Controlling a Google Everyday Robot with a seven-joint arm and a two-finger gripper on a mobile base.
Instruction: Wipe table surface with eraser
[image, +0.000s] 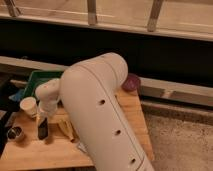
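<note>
Dark blocky eraser (43, 131) stands on the light wooden surface (40, 152), right under the white pincer (43, 120). I cannot tell if the pincer grips it. Best press flat and slide slowly.

No readable text, label, brand or number anywhere: none on the white arm (100, 115), the paper cup (28, 106), the green tray (35, 77) or the wooden table (50, 152). The gripper (43, 124) is low over the table's left side, just right of the cup, unmarked too.
</note>
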